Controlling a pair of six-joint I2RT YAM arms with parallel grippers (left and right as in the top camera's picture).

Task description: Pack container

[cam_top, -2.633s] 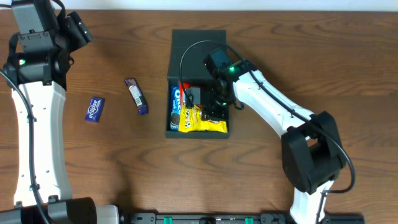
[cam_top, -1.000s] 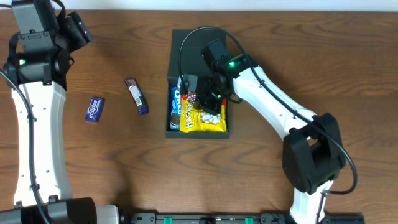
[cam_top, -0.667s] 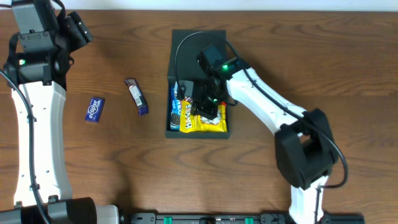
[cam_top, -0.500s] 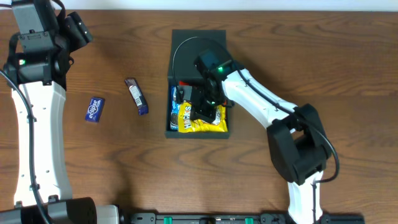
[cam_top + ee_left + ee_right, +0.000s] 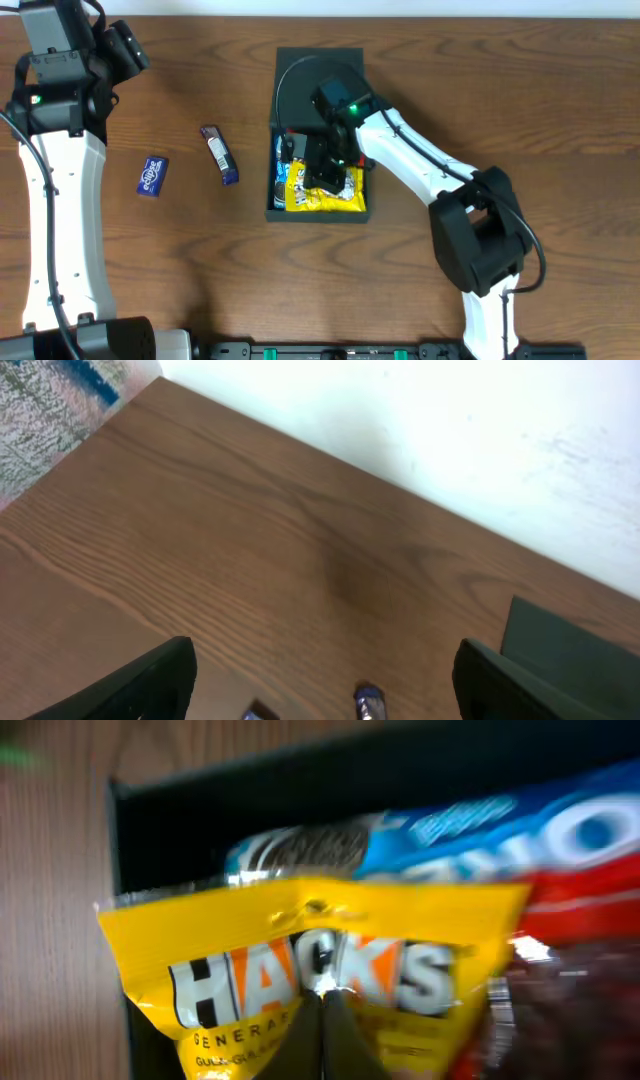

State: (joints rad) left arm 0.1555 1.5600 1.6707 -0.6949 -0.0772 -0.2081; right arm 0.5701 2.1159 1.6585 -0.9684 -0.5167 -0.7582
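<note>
Container (image 5: 318,215) stands near the middle of the desk, lid folded flat toward the far edge, so the well is open from above; right gripper (image 5: 322,1010) is down inside it over the yellow packet (image 5: 310,970), fingertips together, likely pressing the packet flat; whether film is pinched, cannot tell; left gripper (image 5: 322,652) hangs high over the far left corner, jaws wide, holding nothing, clear of the work.

Count: one container; inside, one yellow packet, one blue packet (image 5: 480,825), a red patch, own packet or not unclear; loose between container and left edge, one purple bar (image 5: 219,154), one small blue packet (image 5: 152,175).
</note>
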